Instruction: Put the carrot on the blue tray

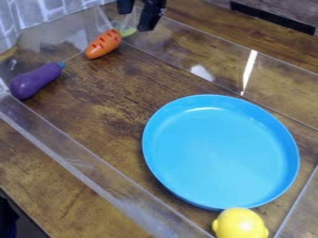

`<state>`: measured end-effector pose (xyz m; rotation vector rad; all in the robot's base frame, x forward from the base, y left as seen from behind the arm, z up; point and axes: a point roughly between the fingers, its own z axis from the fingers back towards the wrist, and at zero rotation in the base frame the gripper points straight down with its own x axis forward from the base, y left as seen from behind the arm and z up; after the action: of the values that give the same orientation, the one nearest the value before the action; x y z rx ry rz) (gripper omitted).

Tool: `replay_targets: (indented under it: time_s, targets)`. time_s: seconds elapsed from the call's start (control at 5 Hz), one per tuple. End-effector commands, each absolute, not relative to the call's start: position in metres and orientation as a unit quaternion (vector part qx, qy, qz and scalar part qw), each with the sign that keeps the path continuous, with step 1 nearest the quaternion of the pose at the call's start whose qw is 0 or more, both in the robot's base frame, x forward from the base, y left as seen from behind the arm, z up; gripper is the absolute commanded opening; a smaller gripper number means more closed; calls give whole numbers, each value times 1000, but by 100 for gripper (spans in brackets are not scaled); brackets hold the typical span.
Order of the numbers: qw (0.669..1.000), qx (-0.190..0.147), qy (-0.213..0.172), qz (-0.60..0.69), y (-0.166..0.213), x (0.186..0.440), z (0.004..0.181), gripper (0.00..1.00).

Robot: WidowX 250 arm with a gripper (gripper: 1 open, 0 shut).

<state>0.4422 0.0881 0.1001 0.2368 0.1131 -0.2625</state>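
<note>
**Jaws apart above the carrot's leafy end**

The jaws of the gripper (138, 16) stand apart at the top edge, holding nothing. The blue tray (221, 151) lies empty at lower right on the wooden table (106, 102). The purple eggplant (36, 79) sits far left, the lemon (240, 224) by the tray's near rim. The carrot (104, 43) lies just below the gripper, well apart from the tray.

Wooden table (99, 112) carries carrot (104, 43), eggplant (35, 80), blue tray (221, 151), lemon (240, 224)
</note>
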Motion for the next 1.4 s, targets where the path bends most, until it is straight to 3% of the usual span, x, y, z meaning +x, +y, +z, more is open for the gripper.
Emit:
replay_targets:
  time_s: [0.0, 0.2, 0.8, 1.0, 1.2]
  targets:
    - [987, 120, 42, -97, 93, 441, 108, 100]
    - [989, 118, 48, -75, 100, 435, 101, 100]
    - [987, 111, 38, -107, 153, 409, 116, 100]
    - [990, 106, 42, -87, 173, 401, 114, 100]
    - [985, 102, 34, -132, 172, 407, 99, 100]
